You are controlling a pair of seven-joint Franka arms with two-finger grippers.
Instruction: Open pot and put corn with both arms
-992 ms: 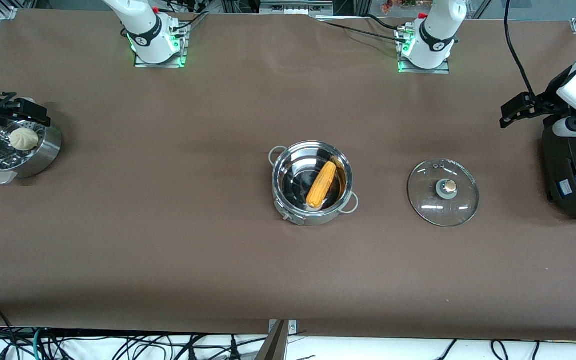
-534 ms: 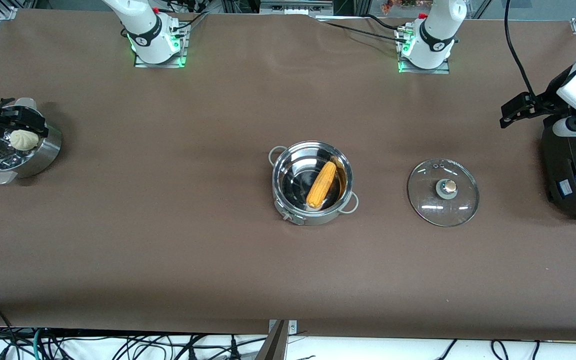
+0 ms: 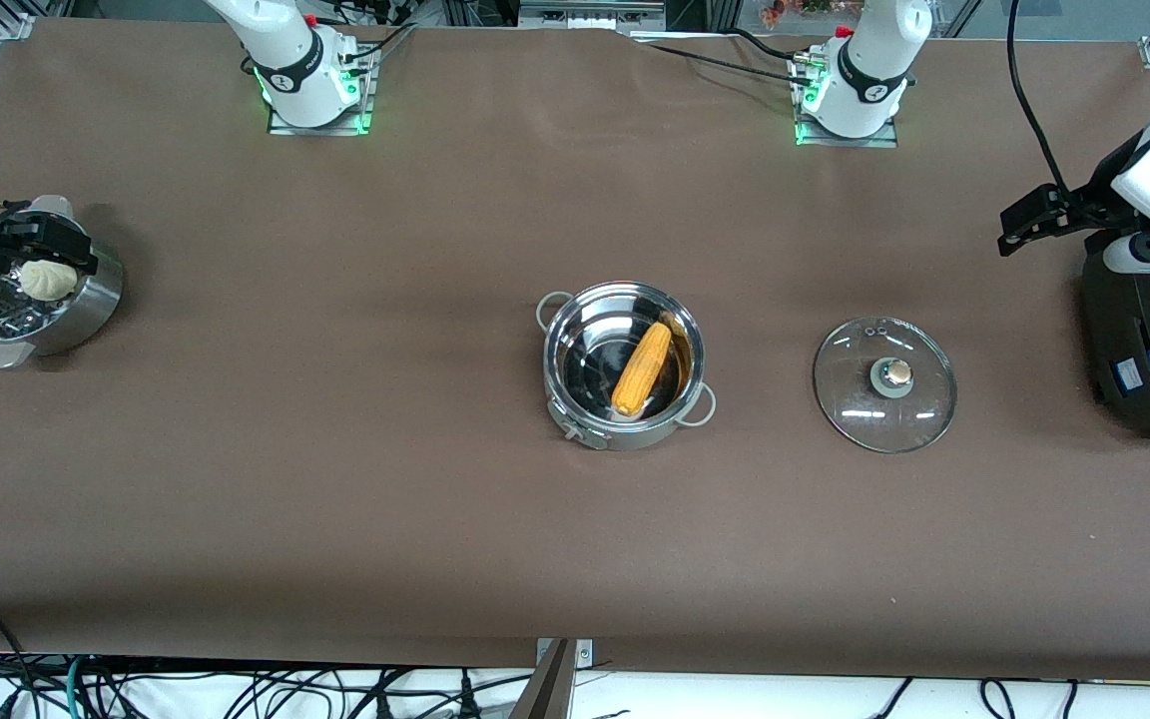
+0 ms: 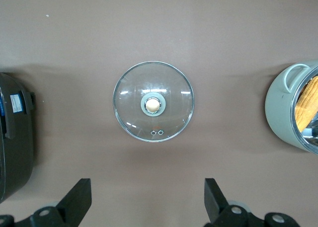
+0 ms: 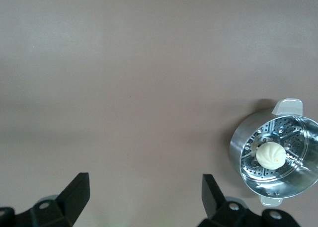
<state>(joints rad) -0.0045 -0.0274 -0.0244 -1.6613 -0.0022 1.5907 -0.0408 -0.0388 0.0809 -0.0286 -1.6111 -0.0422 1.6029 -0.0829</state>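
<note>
The steel pot [image 3: 623,424] stands open at the table's middle, with the yellow-orange corn [image 3: 642,367] lying inside it. Its glass lid [image 3: 884,384] lies flat on the table beside it, toward the left arm's end. In the left wrist view the lid [image 4: 153,102] is in the middle, and the pot [image 4: 285,108] with the corn [image 4: 308,99] is at the edge. My left gripper [image 3: 1032,215] is open and empty, high up at the left arm's end [image 4: 147,199]. My right gripper [image 3: 41,238] is open and empty over the steamer pot [image 5: 144,197].
A perforated steel steamer pot [image 3: 86,300] with a white bun [image 3: 48,279] stands at the right arm's end; it also shows in the right wrist view [image 5: 238,152]. A big black appliance [image 3: 1149,340] stands at the left arm's end.
My right gripper has shifted slightly over the steamer pot. The left arm, pot, corn and lid have not moved.
</note>
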